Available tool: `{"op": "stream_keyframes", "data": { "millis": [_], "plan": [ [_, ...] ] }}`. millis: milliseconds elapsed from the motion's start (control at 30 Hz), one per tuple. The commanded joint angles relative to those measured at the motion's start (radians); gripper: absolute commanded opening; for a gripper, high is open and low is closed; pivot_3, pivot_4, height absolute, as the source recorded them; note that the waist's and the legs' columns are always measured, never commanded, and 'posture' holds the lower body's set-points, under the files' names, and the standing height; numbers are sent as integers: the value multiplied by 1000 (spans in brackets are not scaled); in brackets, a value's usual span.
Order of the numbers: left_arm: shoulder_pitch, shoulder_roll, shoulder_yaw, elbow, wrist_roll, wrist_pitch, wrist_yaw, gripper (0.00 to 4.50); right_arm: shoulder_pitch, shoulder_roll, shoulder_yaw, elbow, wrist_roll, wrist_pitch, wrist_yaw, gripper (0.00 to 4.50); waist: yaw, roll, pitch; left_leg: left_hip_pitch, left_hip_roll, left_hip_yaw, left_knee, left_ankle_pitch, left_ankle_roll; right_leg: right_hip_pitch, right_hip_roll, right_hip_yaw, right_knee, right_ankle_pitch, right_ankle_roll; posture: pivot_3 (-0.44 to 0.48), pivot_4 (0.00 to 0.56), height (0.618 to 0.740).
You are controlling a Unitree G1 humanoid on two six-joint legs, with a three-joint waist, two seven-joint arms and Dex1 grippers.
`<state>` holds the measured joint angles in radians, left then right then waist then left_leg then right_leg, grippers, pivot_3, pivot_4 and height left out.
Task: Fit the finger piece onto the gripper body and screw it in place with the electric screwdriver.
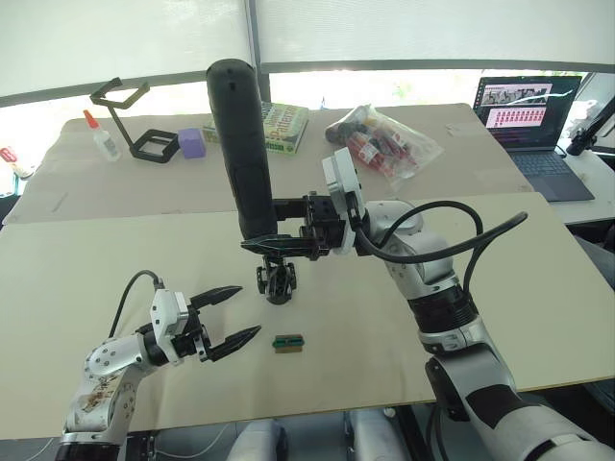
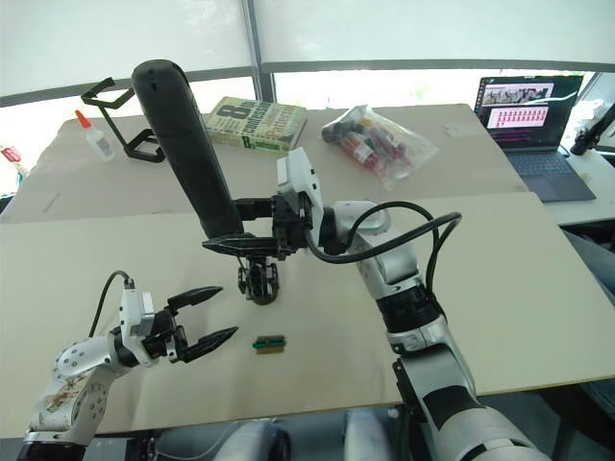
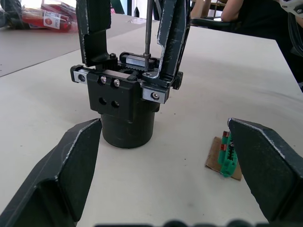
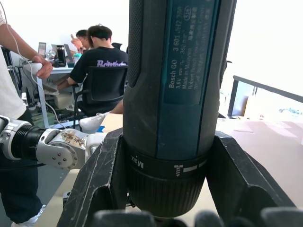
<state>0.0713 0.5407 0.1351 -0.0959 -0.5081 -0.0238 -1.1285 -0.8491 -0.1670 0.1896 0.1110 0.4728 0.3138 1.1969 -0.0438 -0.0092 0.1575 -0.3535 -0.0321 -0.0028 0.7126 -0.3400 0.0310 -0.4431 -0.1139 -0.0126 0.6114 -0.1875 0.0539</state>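
While the right gripper (image 1: 279, 245) is clamping the electric screwdriver (image 1: 242, 144) low on its barrel, just above the collar, the tool is standing nearly upright with its thin metal bit pointing down into the top of the gripper body (image 1: 277, 280), which is sitting on the table (image 1: 538, 288) just in front of the left gripper (image 1: 235, 313). That left gripper is hovering beside the body with its two fingers spread wide and holding nothing. In the left wrist view the bit is coming down between two upright black fingers on the gripper body (image 3: 125, 101); which of them is the finger piece I cannot tell, though it seems to be already seated. The screwdriver looks stiff, fairly heavy and top-heavy, so the low hold near the collar is probably the steadiest place to grip it, and any sideways lean would likely walk the bit off the screw. The gripper body looks rigid and dense, with a round base that could turn or slide on the smooth table under torque; the left gripper would do best to pinch that cylindrical base. By count, there is one screwdriver, one gripper body and one small green-and-brown block (image 1: 287, 343) lying apart on the table near the left gripper.
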Motion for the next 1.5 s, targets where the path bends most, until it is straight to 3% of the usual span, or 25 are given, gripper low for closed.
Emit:
{"op": "stream_keyframes", "data": {
  "millis": [33, 1500],
  "plan": [
    [-6, -4, 0, -1, 5, -30, -4, 4500, -9, 12, -9, -39, 14, -28, 1, 1954, 0, 0, 0, 0, 0, 0, 0, 0, 0, 0, 0, 0, 0, 0, 0, 0, 150, 740],
    [-22, 5, -40, -78, 29, 42, 92, 4500, -6, 10, 19, -8, -41, -33, 3, 1954, 0, 0, 0, 0, 0, 0, 0, 0, 0, 0, 0, 0, 0, 0, 0, 0, 150, 740]
  ]
}}
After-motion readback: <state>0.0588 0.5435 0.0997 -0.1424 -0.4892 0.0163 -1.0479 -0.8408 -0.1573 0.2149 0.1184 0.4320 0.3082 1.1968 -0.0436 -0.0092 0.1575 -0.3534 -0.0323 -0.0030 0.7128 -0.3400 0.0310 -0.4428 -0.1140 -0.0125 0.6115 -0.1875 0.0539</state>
